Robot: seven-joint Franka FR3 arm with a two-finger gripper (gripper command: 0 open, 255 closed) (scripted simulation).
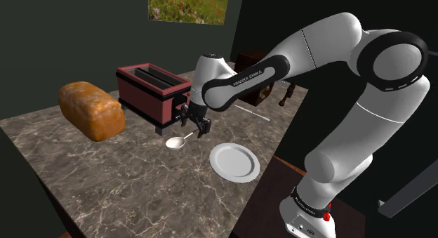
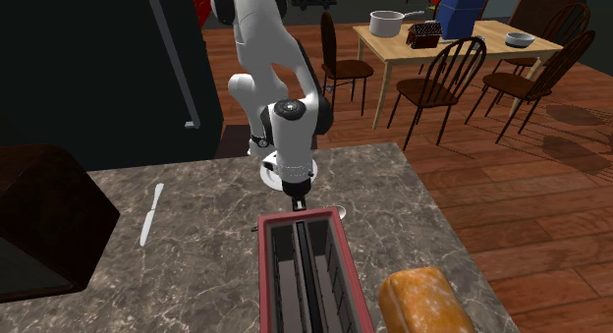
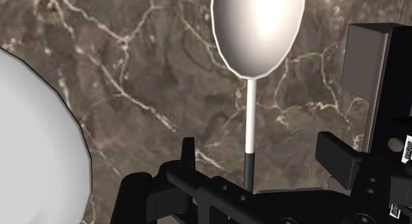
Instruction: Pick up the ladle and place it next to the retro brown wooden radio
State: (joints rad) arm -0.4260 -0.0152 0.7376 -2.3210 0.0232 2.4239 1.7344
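claw (image 1: 199,128) low at the dark handle end of the white ladle (image 3: 257,31) on the marble bench (image 1: 105,173), near a white plate (image 1: 234,161); whether it is clamped or apart, i cannot tell

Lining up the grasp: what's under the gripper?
The ladle lies on the counter, and its handle runs under the gripper. The handle's dark end passes beneath black gripper parts, so its tip is hidden.
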